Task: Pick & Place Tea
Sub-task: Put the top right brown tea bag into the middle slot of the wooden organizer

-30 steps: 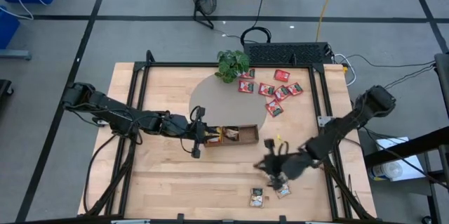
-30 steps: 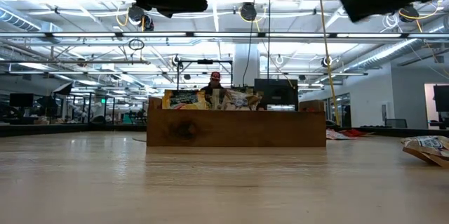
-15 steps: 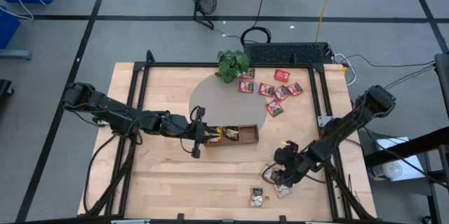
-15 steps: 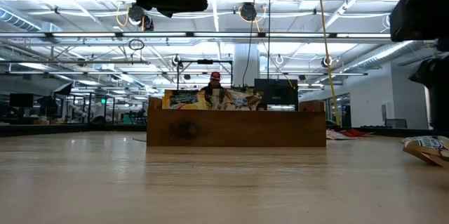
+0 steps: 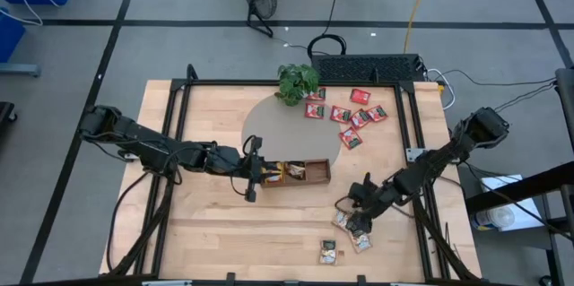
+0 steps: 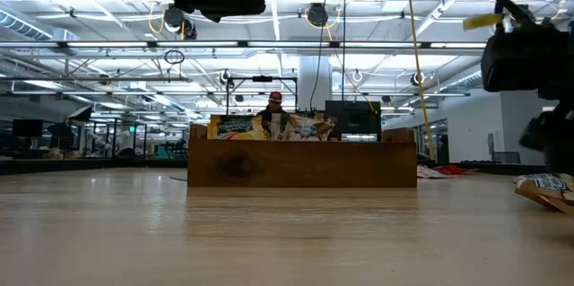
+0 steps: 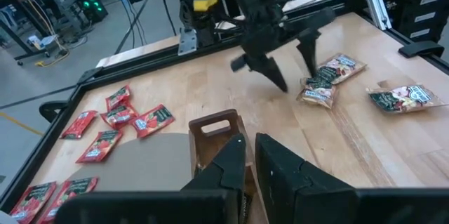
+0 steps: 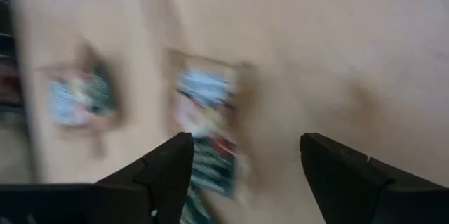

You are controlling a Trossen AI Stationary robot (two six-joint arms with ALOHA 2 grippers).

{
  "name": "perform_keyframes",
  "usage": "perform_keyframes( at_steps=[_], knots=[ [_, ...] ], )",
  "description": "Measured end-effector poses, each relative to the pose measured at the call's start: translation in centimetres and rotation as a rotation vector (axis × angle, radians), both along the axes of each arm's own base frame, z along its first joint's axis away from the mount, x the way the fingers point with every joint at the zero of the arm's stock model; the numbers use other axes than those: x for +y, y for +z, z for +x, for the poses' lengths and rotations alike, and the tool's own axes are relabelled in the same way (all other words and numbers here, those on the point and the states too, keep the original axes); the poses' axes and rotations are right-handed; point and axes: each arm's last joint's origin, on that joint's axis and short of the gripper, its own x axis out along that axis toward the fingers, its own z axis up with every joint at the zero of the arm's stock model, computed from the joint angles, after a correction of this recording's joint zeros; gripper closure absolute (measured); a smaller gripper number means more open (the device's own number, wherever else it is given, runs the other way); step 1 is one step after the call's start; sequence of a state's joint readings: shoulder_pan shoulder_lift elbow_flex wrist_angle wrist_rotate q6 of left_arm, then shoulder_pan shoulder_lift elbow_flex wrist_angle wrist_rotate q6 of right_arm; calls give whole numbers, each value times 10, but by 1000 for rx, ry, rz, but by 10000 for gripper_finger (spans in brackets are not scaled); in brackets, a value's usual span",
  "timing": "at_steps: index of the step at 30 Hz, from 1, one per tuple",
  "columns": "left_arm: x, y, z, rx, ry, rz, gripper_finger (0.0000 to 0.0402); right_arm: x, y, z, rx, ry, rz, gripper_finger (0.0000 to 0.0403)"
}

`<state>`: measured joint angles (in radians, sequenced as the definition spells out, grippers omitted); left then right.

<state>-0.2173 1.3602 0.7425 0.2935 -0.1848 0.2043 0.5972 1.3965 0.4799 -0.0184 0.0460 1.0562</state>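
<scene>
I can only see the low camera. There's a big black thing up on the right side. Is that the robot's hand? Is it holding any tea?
Observer: Yes, that is the right gripper. It is open and holds nothing, pointing down at the pale beige square tea packets lying on the wooden table.
Operator: Where is the other hand?
Observer: The left gripper waits, fingers together, at the left end of the brown wooden tray.
</scene>
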Motion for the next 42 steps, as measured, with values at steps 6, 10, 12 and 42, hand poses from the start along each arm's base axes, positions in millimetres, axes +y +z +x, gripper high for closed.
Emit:
perform_keyframes(
  at_steps=[6, 10, 12, 42],
  knots=[
    [0, 0, 0, 0, 0, 0, 360, -6, -9, -4, -177, 15, 185, 157],
    [0, 0, 0, -1, 0, 0, 360, -8, -13, -7, -176, 14, 188, 158],
    [0, 0, 0, -2, 0, 0, 360, -8, -13, -7, -171, 19, 185, 162],
    [0, 0, 0, -3, -1, -1, 360, -8, -7, 0, -443, 194, -89, 402]
  ],
)
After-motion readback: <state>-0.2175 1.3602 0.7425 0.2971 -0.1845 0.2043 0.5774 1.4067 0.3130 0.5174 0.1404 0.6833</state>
